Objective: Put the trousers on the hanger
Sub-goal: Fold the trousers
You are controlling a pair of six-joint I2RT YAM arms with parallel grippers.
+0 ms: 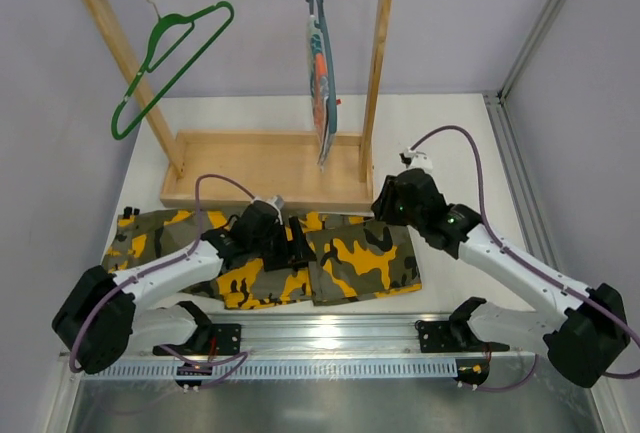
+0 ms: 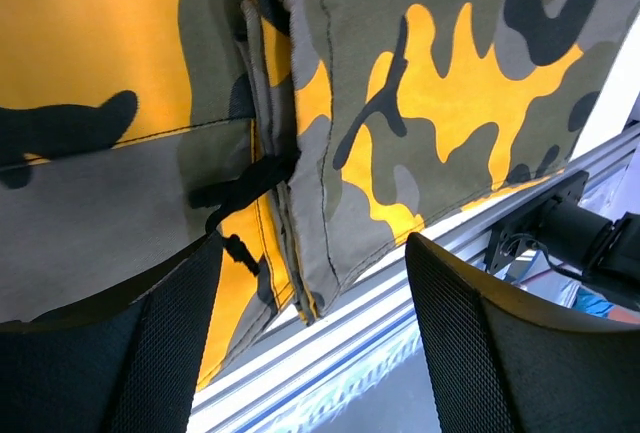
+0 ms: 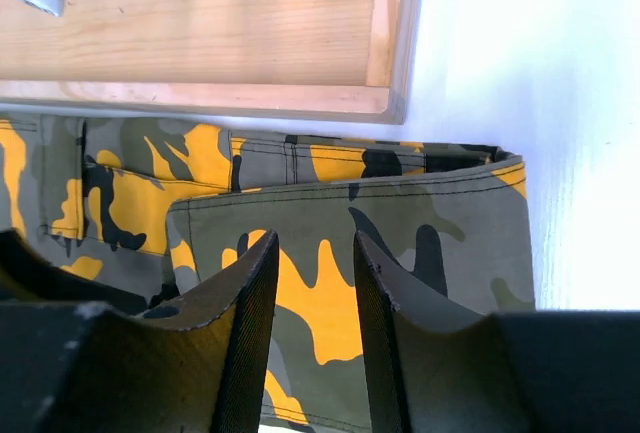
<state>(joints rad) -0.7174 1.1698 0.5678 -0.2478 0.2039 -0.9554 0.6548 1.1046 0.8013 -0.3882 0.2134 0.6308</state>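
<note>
The camouflage trousers (image 1: 360, 258) lie folded flat on the white table, just in front of the wooden rack. The thin green hanger (image 1: 160, 53) hangs tilted from the left end of the rack's rail. My left gripper (image 1: 292, 245) hovers low over the middle of the trousers (image 2: 440, 83), near a black drawstring. In the left wrist view the gripper (image 2: 315, 253) is open, with nothing between its fingers. My right gripper (image 1: 385, 215) sits over the right folded part of the trousers (image 3: 420, 223). Its jaws (image 3: 315, 243) stand a little apart and grip no cloth.
The wooden rack's base (image 1: 260, 168) lies directly behind the trousers, also in the right wrist view (image 3: 200, 33). A grey-blue hanger with a striped cloth (image 1: 322, 73) hangs at the rail's right end. An aluminium rail (image 1: 330, 328) runs along the near edge.
</note>
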